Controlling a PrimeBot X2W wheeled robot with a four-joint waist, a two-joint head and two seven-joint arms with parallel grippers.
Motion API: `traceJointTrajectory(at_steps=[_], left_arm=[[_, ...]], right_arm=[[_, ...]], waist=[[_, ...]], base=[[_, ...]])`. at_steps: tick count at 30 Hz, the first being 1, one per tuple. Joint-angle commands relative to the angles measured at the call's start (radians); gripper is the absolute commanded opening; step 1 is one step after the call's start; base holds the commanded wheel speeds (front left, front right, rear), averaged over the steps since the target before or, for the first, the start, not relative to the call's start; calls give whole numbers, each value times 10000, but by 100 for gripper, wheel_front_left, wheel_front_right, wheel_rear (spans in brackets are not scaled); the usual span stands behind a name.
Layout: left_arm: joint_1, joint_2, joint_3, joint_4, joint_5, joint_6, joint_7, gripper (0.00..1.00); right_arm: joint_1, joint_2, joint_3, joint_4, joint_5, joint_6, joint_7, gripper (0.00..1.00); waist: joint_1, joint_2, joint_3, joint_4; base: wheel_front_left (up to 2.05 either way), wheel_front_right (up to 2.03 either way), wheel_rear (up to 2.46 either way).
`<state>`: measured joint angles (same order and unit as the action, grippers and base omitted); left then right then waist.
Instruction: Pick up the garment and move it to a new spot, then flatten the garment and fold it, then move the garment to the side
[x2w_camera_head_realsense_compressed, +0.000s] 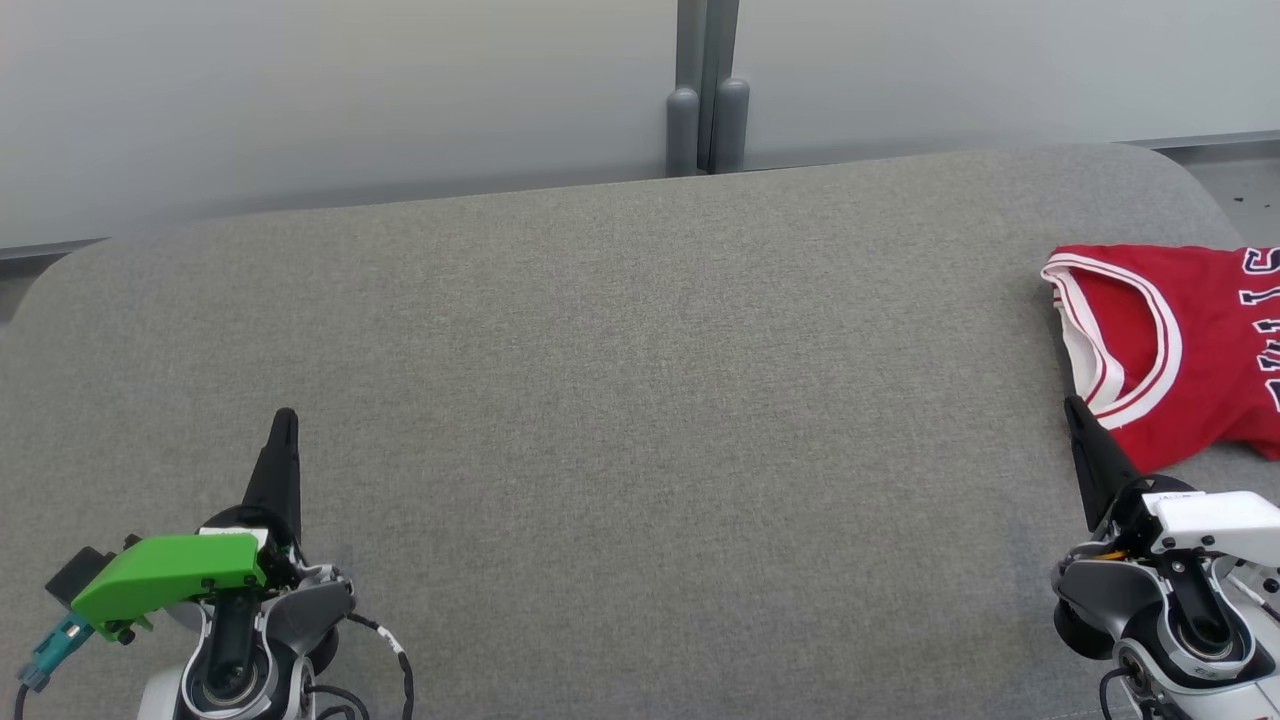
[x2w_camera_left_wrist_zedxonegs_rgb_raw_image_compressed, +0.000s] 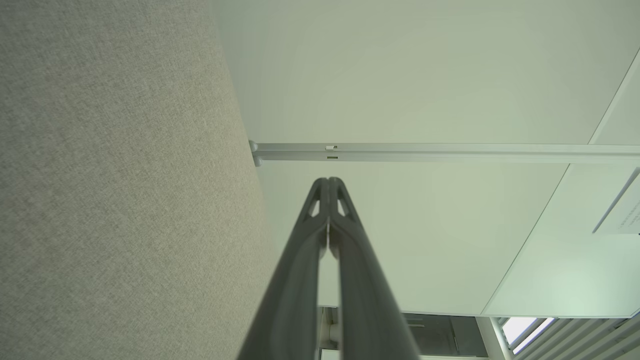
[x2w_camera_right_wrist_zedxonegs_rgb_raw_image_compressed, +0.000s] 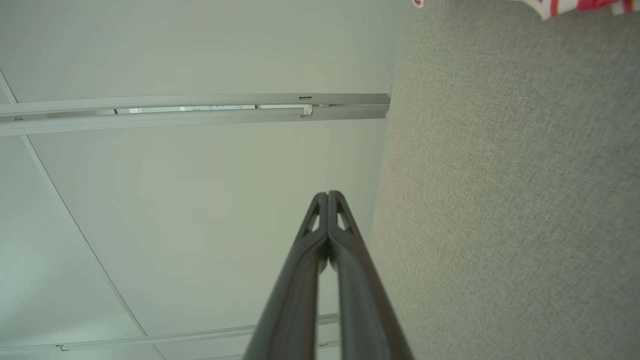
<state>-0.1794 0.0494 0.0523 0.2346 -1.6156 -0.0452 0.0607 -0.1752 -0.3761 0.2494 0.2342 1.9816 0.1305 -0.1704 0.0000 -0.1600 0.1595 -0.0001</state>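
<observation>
A red sleeveless jersey (x2w_camera_head_realsense_compressed: 1190, 350) with white trim and dark lettering lies folded at the right edge of the grey cushioned surface (x2w_camera_head_realsense_compressed: 620, 420); part of it runs out of the head view. A sliver of the jersey (x2w_camera_right_wrist_zedxonegs_rgb_raw_image_compressed: 575, 6) shows at the top of the right wrist view. My right gripper (x2w_camera_head_realsense_compressed: 1075, 408) is shut and empty, its tip just in front of the jersey's near edge. Over the near left of the surface my left gripper (x2w_camera_head_realsense_compressed: 285, 418) is also shut with nothing held. The wrist views show the left gripper (x2w_camera_left_wrist_zedxonegs_rgb_raw_image_compressed: 328, 181) and right gripper (x2w_camera_right_wrist_zedxonegs_rgb_raw_image_compressed: 327, 195) with fingertips pressed together.
A pale partition wall (x2w_camera_head_realsense_compressed: 340, 100) with a grey post (x2w_camera_head_realsense_compressed: 705, 90) stands behind the surface. The wide middle of the grey surface lies bare between my two arms. A green housing (x2w_camera_head_realsense_compressed: 165, 575) and cables sit on my left wrist.
</observation>
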Motion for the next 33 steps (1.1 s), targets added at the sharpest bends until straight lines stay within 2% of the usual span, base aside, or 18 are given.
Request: traceJointTrajectory(at_steps=[1, 33], left_arm=[[-127, 5, 15, 4, -3, -71, 36, 0], [-126, 5, 15, 1, -3, -70, 36, 0]], right_arm=[[-108, -59, 19, -35, 97, 4, -64, 0], [-112, -108, 91, -69, 155, 4, -116, 0]], waist=[[0, 0, 0, 0], [0, 0, 1, 0]], base=[[0, 0, 0], [0, 0, 0]])
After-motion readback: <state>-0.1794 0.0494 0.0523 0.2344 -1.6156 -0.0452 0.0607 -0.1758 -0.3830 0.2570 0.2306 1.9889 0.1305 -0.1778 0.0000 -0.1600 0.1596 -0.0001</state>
